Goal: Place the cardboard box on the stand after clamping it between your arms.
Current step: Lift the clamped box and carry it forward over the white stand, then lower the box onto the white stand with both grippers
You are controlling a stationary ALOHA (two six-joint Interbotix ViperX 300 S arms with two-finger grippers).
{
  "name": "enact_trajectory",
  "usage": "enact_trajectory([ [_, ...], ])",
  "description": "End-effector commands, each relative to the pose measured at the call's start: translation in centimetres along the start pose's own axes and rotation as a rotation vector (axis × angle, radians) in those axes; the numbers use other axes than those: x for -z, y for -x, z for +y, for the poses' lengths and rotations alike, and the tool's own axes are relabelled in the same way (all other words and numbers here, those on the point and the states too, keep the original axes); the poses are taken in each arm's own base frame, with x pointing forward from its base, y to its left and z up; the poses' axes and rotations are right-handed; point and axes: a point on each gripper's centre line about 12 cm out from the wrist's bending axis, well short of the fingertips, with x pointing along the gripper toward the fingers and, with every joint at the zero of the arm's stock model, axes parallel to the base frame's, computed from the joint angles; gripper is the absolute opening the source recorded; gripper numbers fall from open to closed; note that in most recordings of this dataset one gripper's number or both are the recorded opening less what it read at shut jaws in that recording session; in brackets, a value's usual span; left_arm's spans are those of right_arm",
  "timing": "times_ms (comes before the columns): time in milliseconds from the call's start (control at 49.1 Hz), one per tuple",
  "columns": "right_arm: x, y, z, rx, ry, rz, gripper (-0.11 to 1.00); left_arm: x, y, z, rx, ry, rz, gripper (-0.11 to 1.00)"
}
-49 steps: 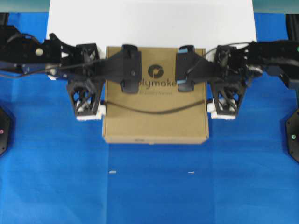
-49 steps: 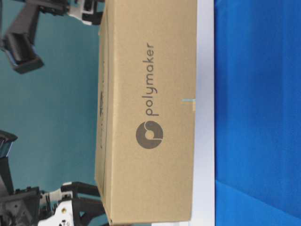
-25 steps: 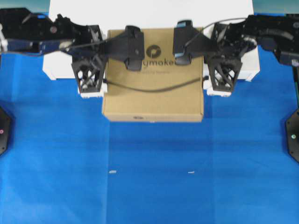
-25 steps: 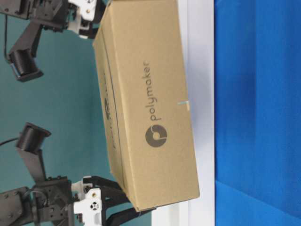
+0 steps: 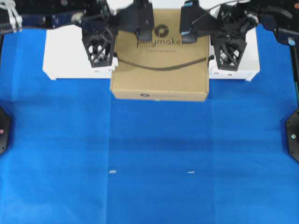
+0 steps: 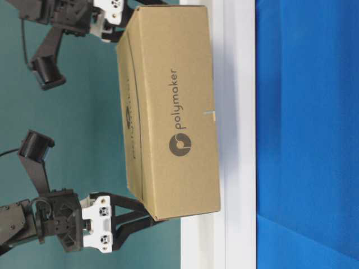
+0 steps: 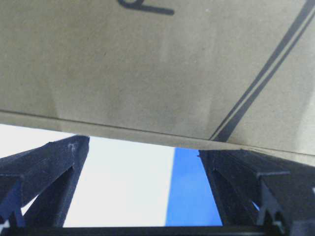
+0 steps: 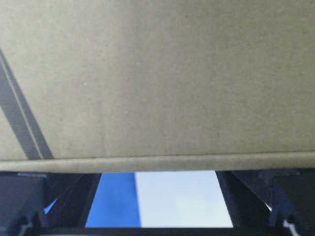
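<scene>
Between the two grippers the cardboard box (image 5: 161, 60) is pinched from its sides: the left gripper (image 5: 113, 49) presses against one side wall and the right gripper (image 5: 210, 51) against the opposite wall. Each gripper stands with its fingers spread wide, and in both wrist views the box wall lies flat across the finger (image 7: 47, 164) tips and spans the gap between them; neither gripper closes around anything, they only push inward. Just below the fingers in those wrist views, beneath the box's lower edge, show the white top of the stand (image 7: 123, 187) and a strip of blue cloth (image 7: 192, 196).

Out from the grippers, in the overhead view, the box sits over the stand's (image 5: 60, 56) near edge, its front part reaching past that edge over the blue cloth (image 5: 154, 154). In the table-level view a narrow gap shows between the box's (image 6: 174, 106) underside and the stand (image 6: 238, 112), so the box is held just above it. Beyond each gripper the black arms (image 5: 46, 16) run outward toward the sides of the table.
</scene>
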Motion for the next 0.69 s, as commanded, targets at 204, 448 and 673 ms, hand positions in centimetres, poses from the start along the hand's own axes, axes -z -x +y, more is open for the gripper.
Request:
enact_trajectory([
  [204,-5.5,2.3,-2.2,0.005,-0.012,-0.242,0.96,-4.8,3.9,2.2,-0.068,0.005,-0.233,0.88],
  [448,-6.3,2.5,-4.4,0.024,-0.019,-0.260,0.96,-4.3,3.1,3.8,-0.087,0.002,-0.212,0.88],
  [673,-6.7,2.1,-6.1,0.012,-0.015,-0.252,0.96,-4.1,3.1,5.7,-0.111,0.019,-0.212,0.88],
])
